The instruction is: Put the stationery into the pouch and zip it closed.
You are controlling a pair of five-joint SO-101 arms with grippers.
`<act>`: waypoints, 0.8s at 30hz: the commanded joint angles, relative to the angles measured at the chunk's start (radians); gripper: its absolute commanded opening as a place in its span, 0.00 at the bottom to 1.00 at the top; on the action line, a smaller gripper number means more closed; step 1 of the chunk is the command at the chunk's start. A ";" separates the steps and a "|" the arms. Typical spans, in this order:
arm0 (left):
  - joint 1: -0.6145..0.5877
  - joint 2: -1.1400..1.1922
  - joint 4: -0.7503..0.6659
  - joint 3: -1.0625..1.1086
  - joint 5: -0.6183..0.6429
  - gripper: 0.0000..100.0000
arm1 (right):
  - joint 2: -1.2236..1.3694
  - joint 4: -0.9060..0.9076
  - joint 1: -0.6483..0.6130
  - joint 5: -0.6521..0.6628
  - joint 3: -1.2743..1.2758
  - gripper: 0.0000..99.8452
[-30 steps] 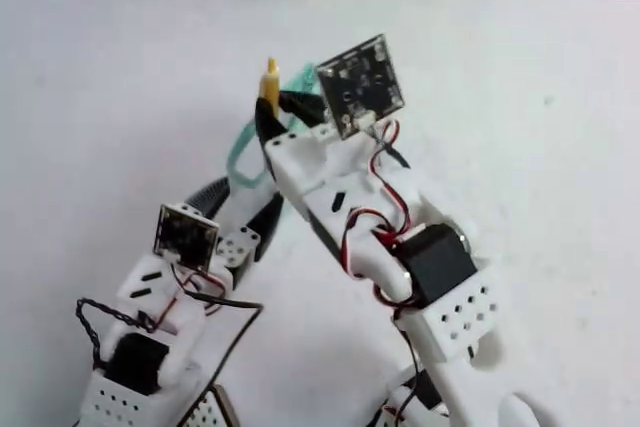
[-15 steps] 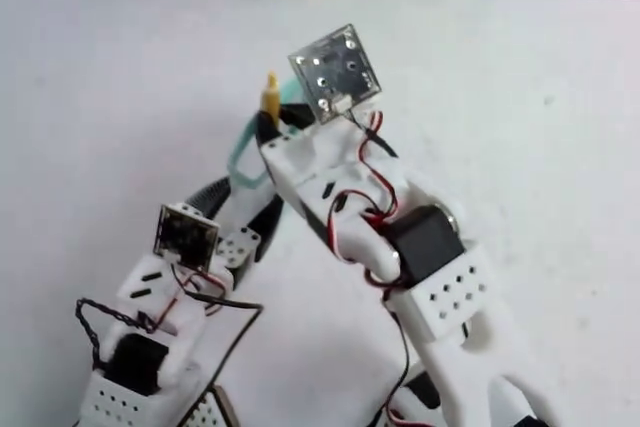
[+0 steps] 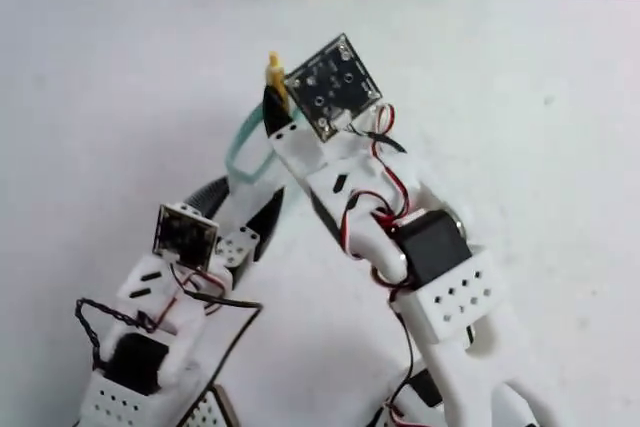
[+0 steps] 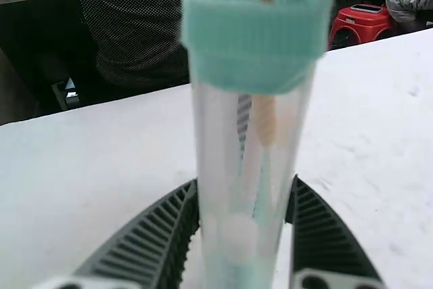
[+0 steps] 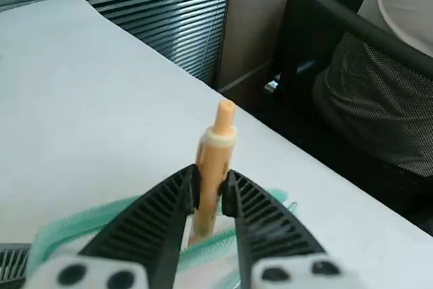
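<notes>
**Right arm shifts over the pouch mouth, pen not yet let go**

Since a second ago the right arm has turned at the wrist and shifted a little, so the far end of the pouch's teal rim is covered in the high view. The left arm has kept its place.

Nearest, the left end effector is part-open around the pouch. One finger presses each side of the clear wall, below the teal zip rim, and holds the pouch mouth-up off the worktop. Pale shapes show through the wall. What they are I cannot tell, though some stationery seems to be inside already.

At the pouch's mouth, the right end effector is clamped tight on the orange pen. The pen stands roughly upright, its lower end down within the open rim and its cap end above the fingers.

By my judgement the loading is nearly done for this pen. It is entered but not released. The zip is open all round, so the closing step is wholly left.

Beyond the pouch lies bare worktop.
</notes>
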 commanded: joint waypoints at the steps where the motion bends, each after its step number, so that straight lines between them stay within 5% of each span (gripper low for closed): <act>1: -0.007 -0.008 -0.023 -0.014 0.002 0.21 | -0.025 -0.067 0.005 0.014 0.051 0.02; 11: -0.007 -0.008 -0.025 -0.014 0.002 0.21 | -0.036 -0.010 -0.001 -0.008 0.149 0.02; 24: -0.007 -0.008 -0.025 -0.011 0.002 0.21 | -0.036 0.150 -0.073 -0.049 -0.068 0.13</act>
